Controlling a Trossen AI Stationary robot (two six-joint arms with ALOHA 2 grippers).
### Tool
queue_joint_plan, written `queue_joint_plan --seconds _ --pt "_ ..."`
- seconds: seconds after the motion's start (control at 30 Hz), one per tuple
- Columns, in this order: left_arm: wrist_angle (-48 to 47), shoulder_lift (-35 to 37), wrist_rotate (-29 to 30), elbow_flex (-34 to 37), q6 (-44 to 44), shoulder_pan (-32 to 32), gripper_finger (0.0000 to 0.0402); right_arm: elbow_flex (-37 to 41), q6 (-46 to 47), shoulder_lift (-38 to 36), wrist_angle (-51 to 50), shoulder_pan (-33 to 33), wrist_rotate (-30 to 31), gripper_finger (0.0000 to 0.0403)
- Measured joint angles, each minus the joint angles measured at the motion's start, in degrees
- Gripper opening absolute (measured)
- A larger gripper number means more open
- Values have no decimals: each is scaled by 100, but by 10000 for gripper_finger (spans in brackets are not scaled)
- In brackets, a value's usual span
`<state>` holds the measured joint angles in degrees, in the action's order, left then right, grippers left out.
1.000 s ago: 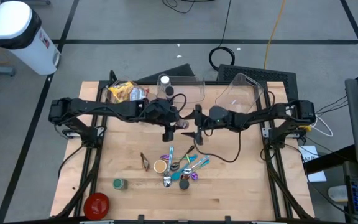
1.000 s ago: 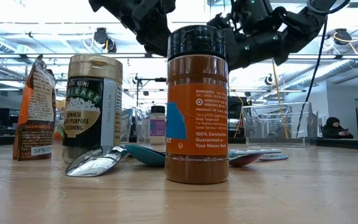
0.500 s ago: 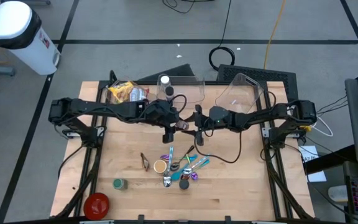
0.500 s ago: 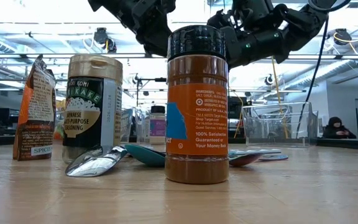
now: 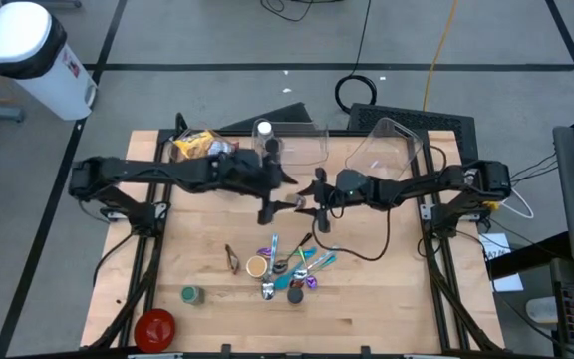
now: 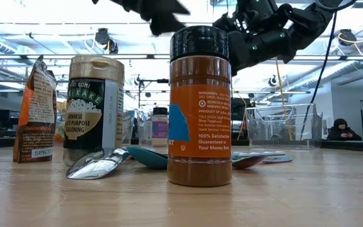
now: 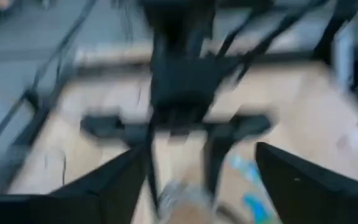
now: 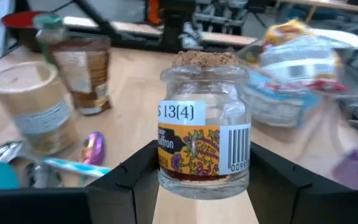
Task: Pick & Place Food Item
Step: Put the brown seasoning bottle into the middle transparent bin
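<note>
Right wrist view: right gripper (image 8: 199, 186) jaws pinching corked glass jar (image 8: 204, 127), mid-frame above table (image 5: 197, 249). Left gripper (image 5: 267, 204) just left of it, jaws spread, holding nothing.

Left wrist view: heavily motion-blurred; dark arm shapes and pale table barely separable, objects unidentifiable.
Left gripper (image 5: 270, 206): finger spacing too small to judge from overhead; in the low view only a blurred dark tip at the top edge.
Glass jar (image 8: 204, 124): its base is visible between the right gripper's fingers (image 8: 120, 186); label text partly unreadable.
Snack bag (image 8: 300, 50): smeared, print illegible.
Spice bottle (image 6: 200, 104): blocks the utensils behind it.
Pouch (image 6: 36, 110): cropped wording.
</note>
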<state>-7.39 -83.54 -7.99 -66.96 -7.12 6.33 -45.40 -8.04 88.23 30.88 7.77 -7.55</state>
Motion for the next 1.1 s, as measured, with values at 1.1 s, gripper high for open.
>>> queue_joint_plan --seconds 1.1 --pt "5858 492 356 3014 -179 74 351 1090 84 -623 3345 -163 596 183"
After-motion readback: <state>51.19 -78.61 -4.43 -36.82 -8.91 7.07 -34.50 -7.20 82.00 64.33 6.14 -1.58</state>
